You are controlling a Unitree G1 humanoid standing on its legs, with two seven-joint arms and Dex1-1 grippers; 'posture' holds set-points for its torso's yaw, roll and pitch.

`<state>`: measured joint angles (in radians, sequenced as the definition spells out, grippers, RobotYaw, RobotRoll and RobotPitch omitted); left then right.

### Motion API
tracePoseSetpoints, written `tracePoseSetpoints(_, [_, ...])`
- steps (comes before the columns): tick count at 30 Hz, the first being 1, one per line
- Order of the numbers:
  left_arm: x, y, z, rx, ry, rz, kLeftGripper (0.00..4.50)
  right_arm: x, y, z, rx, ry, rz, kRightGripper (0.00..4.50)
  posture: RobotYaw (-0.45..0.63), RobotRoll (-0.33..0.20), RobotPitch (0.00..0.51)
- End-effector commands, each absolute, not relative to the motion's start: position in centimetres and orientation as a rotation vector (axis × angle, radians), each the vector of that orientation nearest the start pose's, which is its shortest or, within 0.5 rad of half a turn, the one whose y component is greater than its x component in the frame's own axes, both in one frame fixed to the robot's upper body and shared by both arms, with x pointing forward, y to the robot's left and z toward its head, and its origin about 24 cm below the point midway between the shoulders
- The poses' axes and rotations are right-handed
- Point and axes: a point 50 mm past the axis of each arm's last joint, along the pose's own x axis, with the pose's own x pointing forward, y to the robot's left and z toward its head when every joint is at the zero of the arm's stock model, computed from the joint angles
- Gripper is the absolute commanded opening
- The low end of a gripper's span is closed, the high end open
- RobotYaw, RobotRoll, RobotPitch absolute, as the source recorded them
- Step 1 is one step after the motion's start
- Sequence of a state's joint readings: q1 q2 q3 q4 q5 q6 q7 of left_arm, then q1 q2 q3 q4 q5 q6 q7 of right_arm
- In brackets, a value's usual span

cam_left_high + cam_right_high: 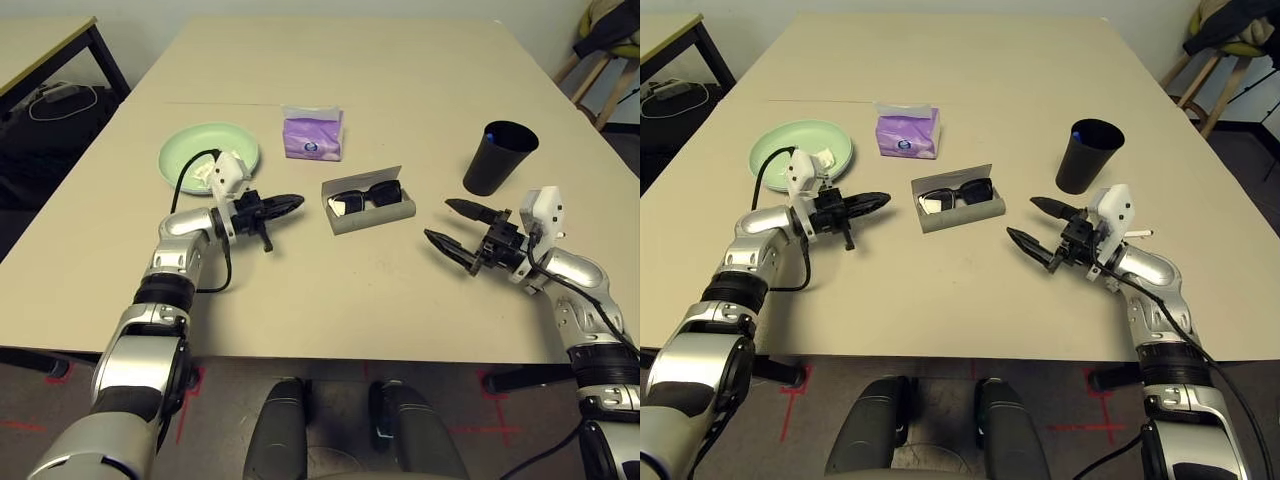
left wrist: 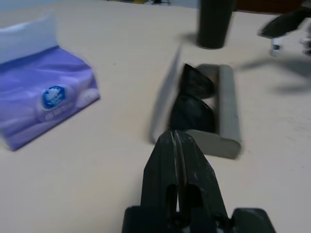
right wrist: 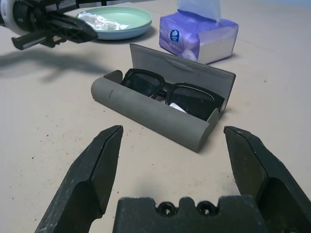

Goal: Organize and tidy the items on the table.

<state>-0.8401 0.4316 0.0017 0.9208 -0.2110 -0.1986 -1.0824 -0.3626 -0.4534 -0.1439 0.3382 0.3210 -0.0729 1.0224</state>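
Your glasses case (image 3: 160, 109) lies crosswise just beyond your spread right fingers (image 3: 95, 167); your left fingers (image 2: 177, 160) together point at its end

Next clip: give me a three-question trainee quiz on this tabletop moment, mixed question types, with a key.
1. True or false: the black sunglasses lie inside the open glasses case.
2. Multiple choice: what rests on the pale green plate? A) pens B) crumpled white tissue C) the black cup
3. Fill in: the right gripper has its fingers ____, while the left gripper has them shut on nothing.

Key: 1 true; 2 B; 3 open.
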Motion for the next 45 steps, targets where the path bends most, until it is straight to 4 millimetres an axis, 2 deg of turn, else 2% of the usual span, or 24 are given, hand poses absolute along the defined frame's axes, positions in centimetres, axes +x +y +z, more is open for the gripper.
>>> tracePoseSetpoints(1, [37.9, 18.4, 13.3, 0.249, -0.007, -0.866, 0.05, 29.9, -22.1, 10.6, -0.145, -0.108, 0.850, 4.50, 0.14, 0.000, 0.123])
tracePoseSetpoints(7, [39.2, 17.0, 13.8, 0.246, 0.002, -0.766, 0.05, 29.8, -22.0, 10.8, -0.145, -0.115, 0.851, 4.50, 0.13, 0.000, 0.126])
tracePoseSetpoints(13, [39.5, 16.0, 14.0, 0.252, 0.008, -0.764, 0.05, 29.9, -21.9, 11.1, -0.144, -0.121, 0.849, 4.50, 0.13, 0.000, 0.132])
tracePoseSetpoints(21, [39.0, 14.6, 13.7, 0.277, 0.014, -0.914, 0.05, 29.8, -21.9, 11.1, -0.142, -0.122, 0.848, 4.50, 0.12, 0.000, 0.133])
tracePoseSetpoints(40, [38.0, 13.5, 12.6, 0.262, 0.069, -1.098, 0.05, 29.7, -22.2, 11.5, -0.157, -0.128, 0.836, 4.50, 0.10, 0.000, 0.131])
tracePoseSetpoints(45, [37.5, 13.5, 12.4, 0.242, 0.059, -1.151, 0.05, 29.7, -22.5, 11.2, -0.104, -0.083, 0.797, 4.50, 0.11, 0.000, 0.130])
